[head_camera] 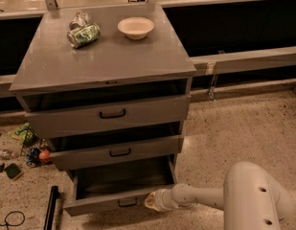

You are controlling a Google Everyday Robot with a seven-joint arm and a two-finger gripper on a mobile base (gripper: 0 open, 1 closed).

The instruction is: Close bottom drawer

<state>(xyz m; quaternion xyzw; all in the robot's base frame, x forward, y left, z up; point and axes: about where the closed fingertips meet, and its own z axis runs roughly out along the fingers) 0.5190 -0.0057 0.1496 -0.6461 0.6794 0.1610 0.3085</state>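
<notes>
The bottom drawer [111, 182] of the grey cabinet [104, 66] stands pulled out, its dark inside showing. Its narrow front panel [90, 207] carries a small black handle [127, 203]. My gripper [151, 201] sits at the right end of that front panel, touching or nearly touching it. My white arm [224, 198] reaches in from the lower right. The middle drawer [116, 152] and the top drawer [109, 114] sit slightly out.
On the cabinet top lie a green can [84, 35], a crushed can [79, 19] and a white bowl [135, 27]. Small litter [28, 147] lies on the floor at the left. A black bar [51, 207] lies by the drawer's left corner. Speckled floor [243, 133] spreads to the right.
</notes>
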